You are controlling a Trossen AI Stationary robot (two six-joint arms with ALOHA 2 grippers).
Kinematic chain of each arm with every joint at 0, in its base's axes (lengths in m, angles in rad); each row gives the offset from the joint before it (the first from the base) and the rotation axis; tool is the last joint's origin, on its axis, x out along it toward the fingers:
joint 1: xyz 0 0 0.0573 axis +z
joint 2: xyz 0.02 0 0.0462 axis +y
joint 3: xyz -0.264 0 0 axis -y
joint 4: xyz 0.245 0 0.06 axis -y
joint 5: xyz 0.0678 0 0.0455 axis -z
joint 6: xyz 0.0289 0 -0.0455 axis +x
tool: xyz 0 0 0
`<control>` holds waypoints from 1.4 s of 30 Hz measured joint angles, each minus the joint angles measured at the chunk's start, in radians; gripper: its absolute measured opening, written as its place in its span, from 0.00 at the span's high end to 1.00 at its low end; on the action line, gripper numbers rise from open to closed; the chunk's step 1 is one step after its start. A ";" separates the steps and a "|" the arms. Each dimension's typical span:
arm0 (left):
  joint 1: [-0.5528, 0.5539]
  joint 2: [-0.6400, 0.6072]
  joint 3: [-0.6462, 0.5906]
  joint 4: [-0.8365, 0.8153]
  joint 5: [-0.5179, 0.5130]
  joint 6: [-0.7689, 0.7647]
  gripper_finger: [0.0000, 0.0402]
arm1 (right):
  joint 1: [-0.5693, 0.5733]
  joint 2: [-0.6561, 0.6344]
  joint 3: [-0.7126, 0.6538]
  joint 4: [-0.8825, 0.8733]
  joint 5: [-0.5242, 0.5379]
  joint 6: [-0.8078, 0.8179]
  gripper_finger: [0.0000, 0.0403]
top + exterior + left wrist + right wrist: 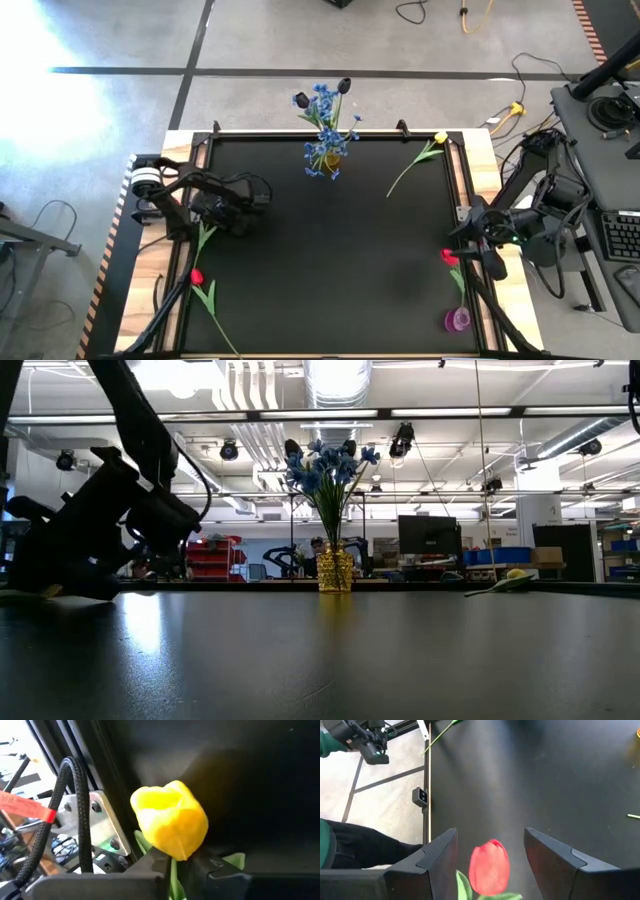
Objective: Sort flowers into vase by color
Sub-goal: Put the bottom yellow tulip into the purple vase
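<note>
Gripping a yellow tulip [171, 824] by its stem just under the head, the left gripper [175, 870] has its fingers closed on the flower low at the worktop's left edge, the green stem running toward the front of the worktop. The right gripper [490, 865] sits at the right edge with its fingers spread, a red tulip [489, 867] between them untouched, standing in a purple vase.

The worktop [300, 260] is matte black, framed by black rails over pale wood. At its back edge a gold vase [335, 570] stands upright, holding blue sprigs [330, 468] and dark tulips [301, 99]. Another yellow tulip [440, 137] lies at the back right, stem slanting toward the centre. One red tulip lies at the front left, stem angled toward the front; the purple vase stands at the front right.

Beyond the worktop, a grey concrete floor with dark tape lines and loose cables; the low view shows a workshop with strip lights, monitors and red shelving.
</note>
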 joint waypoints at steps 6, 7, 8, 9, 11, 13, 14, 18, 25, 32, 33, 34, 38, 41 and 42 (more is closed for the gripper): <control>-0.002 -0.121 0.120 -0.066 -0.133 0.000 0.99 | 0.000 0.000 0.035 -0.003 0.011 -0.066 0.45; -0.006 -0.147 0.153 -0.082 -0.158 0.000 1.00 | 0.000 0.000 0.043 -0.007 0.024 -0.079 0.45; -0.012 -0.176 0.196 -0.075 -0.186 0.000 1.00 | 0.000 0.000 0.050 -0.008 0.041 -0.093 0.45; -0.021 -0.204 0.243 -0.061 -0.218 -0.002 1.00 | 0.000 0.000 0.058 -0.008 0.058 -0.105 0.45; -0.045 -0.259 0.334 -0.060 -0.279 -0.003 1.00 | -0.001 -0.001 0.070 -0.007 0.086 -0.117 0.45; -0.079 -0.300 0.429 -0.013 -0.332 0.024 1.00 | -0.003 -0.001 0.075 -0.007 0.104 -0.122 0.45; -0.098 -0.318 0.477 0.017 -0.347 0.048 1.00 | -0.005 -0.001 0.076 -0.008 0.107 -0.123 0.45; -0.202 -0.353 0.665 0.081 -0.396 0.162 1.00 | -0.005 0.005 0.076 -0.007 0.108 -0.123 0.45; -0.407 -0.320 0.856 0.466 -0.484 0.493 1.00 | -0.005 0.034 0.074 -0.006 0.210 -0.166 0.45; -0.453 -0.185 0.876 1.083 -0.416 0.824 1.00 | -0.005 0.032 0.074 0.058 0.343 -0.203 0.45; -0.453 -0.159 0.876 1.161 -0.384 0.840 1.00 | -0.005 0.036 0.074 0.085 0.357 -0.234 0.45; -0.452 -0.132 0.876 1.231 -0.358 0.855 1.00 | -0.005 0.040 0.074 0.119 0.373 -0.266 0.45; -0.451 -0.011 0.876 1.525 -0.244 0.913 1.00 | -0.022 0.070 0.074 0.274 0.421 -0.393 0.44; -0.451 0.069 0.876 1.720 -0.143 0.917 1.00 | -0.061 0.096 0.074 0.362 0.414 -0.440 0.39; -0.452 0.090 0.882 1.755 -0.124 0.915 1.00 | -0.076 0.105 0.074 0.378 0.406 -0.448 0.37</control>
